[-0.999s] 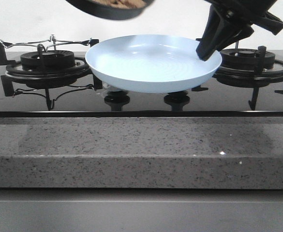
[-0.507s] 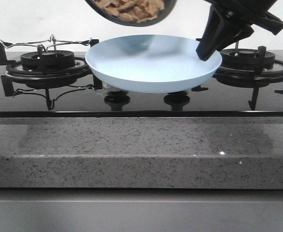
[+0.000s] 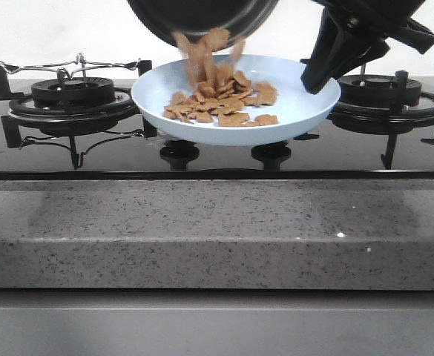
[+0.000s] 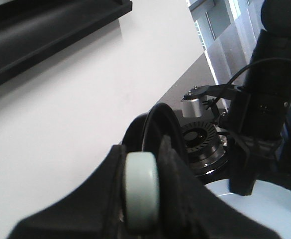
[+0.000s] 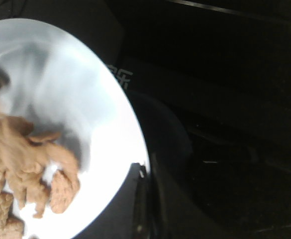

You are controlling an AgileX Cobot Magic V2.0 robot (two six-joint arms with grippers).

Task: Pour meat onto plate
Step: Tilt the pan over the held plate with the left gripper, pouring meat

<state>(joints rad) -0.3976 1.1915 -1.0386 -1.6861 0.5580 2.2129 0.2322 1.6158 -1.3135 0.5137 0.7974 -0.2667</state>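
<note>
The black frying pan (image 3: 202,16) hangs steeply tipped over the pale blue plate (image 3: 302,104). Orange-brown meat chunks (image 3: 220,100) are falling from it and lie heaped in the plate's middle. My left gripper (image 4: 142,154) is shut on the pan's pale handle (image 4: 142,199); the pan's black rim (image 4: 157,124) shows beyond it. My right gripper (image 3: 314,78) is shut on the plate's right rim and holds it above the stove. In the right wrist view the plate (image 5: 85,89) carries the meat (image 5: 26,159), with the gripper (image 5: 146,184) clamped on the rim.
A gas burner with a black grate (image 3: 72,93) stands at the left, with a thin wire rack on it. A second burner (image 3: 387,93) is behind the right arm. Two knobs (image 3: 178,152) (image 3: 271,152) sit under the plate. A speckled grey counter edge (image 3: 217,230) runs along the front.
The pan has tipped further over the plate. The meat, earlier inside the pan, has slid out and now falls onto the plate, which was empty. The right gripper and plate have stayed put.
</note>
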